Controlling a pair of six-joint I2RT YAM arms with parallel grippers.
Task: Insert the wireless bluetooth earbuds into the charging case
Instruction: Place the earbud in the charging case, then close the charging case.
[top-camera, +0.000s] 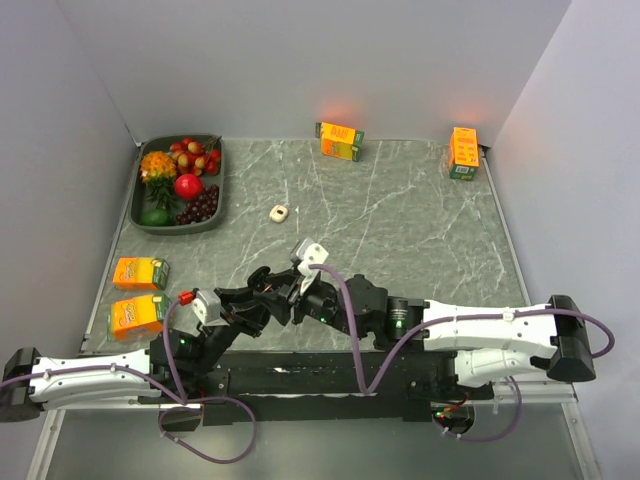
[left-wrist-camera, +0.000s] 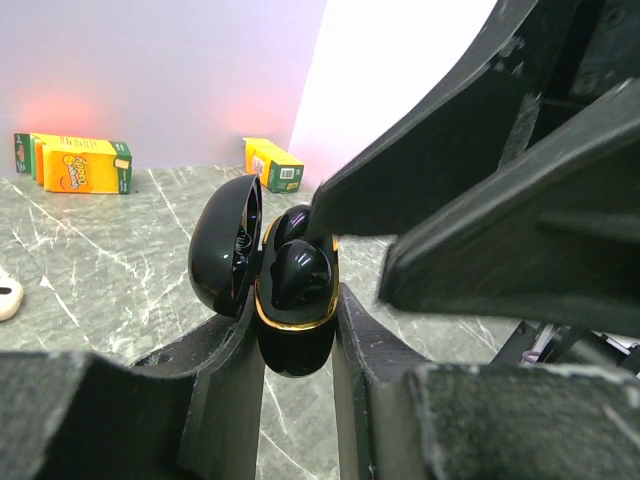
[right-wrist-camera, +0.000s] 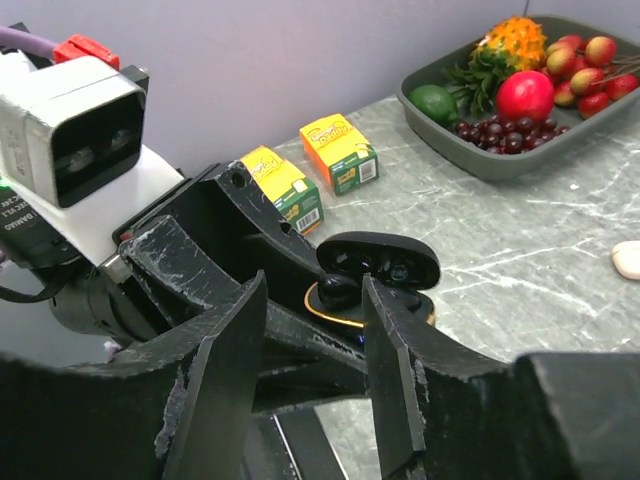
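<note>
Plainly the work is happening close to the near edge of the bench (top-camera: 420, 230), a little left of its middle, where both arms meet. The left claw (left-wrist-camera: 298, 330) is closed on the lower body of the charging case (left-wrist-camera: 296, 352), one finger on each flank, holding it off the surface with its lid (right-wrist-camera: 385, 262) swung open. That grip likely serves as a vise, keeping the gold-rimmed mouth exposed and steady for the other arm.

A black earbud (left-wrist-camera: 298, 272) sits in the mouth of the case; whether it is fully seated I cannot tell. The right claw (right-wrist-camera: 312, 340) hangs just over it with its fingers parted and nothing visibly between them. One finger reaches to the rim beside the earbud, probably to press or nudge it home.

A small whitish object (top-camera: 279, 212) lies loose on the bench, well apart from the arms, towards the far-left corner and near the fruit tray (top-camera: 215, 190). Juice cartons stand along the left edge (top-camera: 140, 272), at the far edge (top-camera: 341, 140) and in the far-right corner (top-camera: 463, 152), all clear of the work.
</note>
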